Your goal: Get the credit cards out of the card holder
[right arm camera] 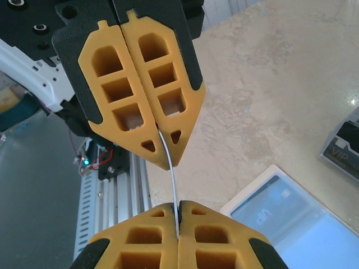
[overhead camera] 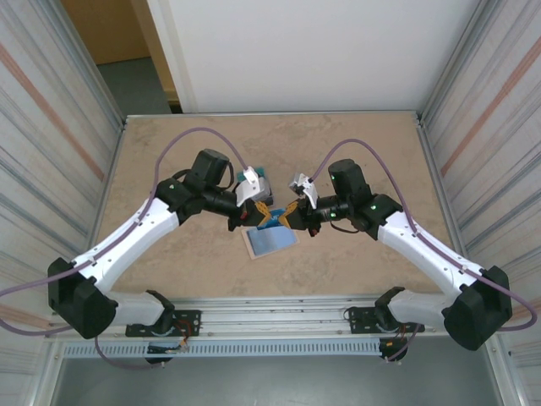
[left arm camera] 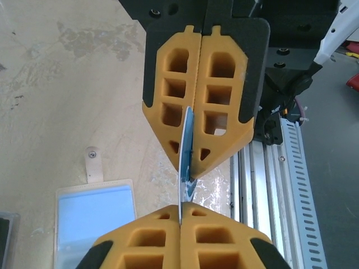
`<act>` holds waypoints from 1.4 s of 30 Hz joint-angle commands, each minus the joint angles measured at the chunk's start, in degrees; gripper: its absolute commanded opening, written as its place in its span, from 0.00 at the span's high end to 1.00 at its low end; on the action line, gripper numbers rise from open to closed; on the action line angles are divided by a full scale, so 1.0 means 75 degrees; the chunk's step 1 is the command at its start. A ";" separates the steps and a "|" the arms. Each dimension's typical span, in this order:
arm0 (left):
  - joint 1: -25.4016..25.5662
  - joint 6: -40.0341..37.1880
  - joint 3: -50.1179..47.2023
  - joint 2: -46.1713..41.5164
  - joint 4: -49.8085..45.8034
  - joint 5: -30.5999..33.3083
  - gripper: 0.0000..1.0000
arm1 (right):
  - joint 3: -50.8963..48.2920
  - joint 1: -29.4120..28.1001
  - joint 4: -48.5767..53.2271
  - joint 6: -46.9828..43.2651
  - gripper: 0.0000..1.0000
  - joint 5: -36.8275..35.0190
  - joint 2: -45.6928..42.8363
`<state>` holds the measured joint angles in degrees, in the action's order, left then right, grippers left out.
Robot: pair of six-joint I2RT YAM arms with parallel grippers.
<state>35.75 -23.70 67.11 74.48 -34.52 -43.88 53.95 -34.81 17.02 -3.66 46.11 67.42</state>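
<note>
A thin blue credit card (overhead camera: 273, 218) hangs high above the table, pinched at both ends. My left gripper (overhead camera: 259, 216) is shut on its left end and my right gripper (overhead camera: 292, 216) on its right end. In the left wrist view the card (left arm camera: 185, 145) stands edge-on between my left gripper (left arm camera: 180, 208) and the right one opposite. In the right wrist view the card (right arm camera: 171, 176) bows slightly above my right gripper (right arm camera: 178, 206). The card holder (overhead camera: 270, 243) lies flat below, pale blue face up (left arm camera: 95, 216), tan tab (left arm camera: 92, 163) at one edge; "VIP" print shows on that face (right arm camera: 291, 218).
A teal and dark stack of cards (right arm camera: 343, 147) lies on the marble table beyond the holder, partly under the left wrist (overhead camera: 261, 173). The aluminium rail (left arm camera: 275, 185) runs along the near table edge. Striped walls close in both sides.
</note>
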 commanded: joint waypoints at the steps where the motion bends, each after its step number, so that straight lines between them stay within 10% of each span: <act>1: 0.0015 -0.0161 0.0175 0.0081 -0.0217 0.0272 1.00 | 0.0231 0.0001 -0.0120 0.0054 0.74 -0.0160 -0.0053; 4: -0.0092 -0.0156 0.0098 -0.0022 -0.0001 0.0814 1.00 | 0.0150 0.0177 -0.0167 0.0219 0.36 -0.0101 -0.0092; 17: -0.1515 -0.1744 0.0118 0.1359 0.1365 0.2675 1.00 | -0.0608 0.0470 -0.0910 0.1462 0.00 -0.1928 -0.0757; 29: -0.1824 -0.2761 0.1353 0.3285 0.1534 0.2511 1.00 | -0.0702 0.0574 -0.0587 0.2891 0.01 -0.4406 -0.0613; 42: -0.1894 -0.2943 0.1517 0.3948 0.1627 0.2404 1.00 | -0.0501 0.0575 -0.0224 0.3215 0.01 -0.5055 -0.0284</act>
<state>22.15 -43.94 76.73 103.18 -22.61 -25.39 49.06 -30.72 13.80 18.96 10.22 64.51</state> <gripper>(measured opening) 0.052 0.991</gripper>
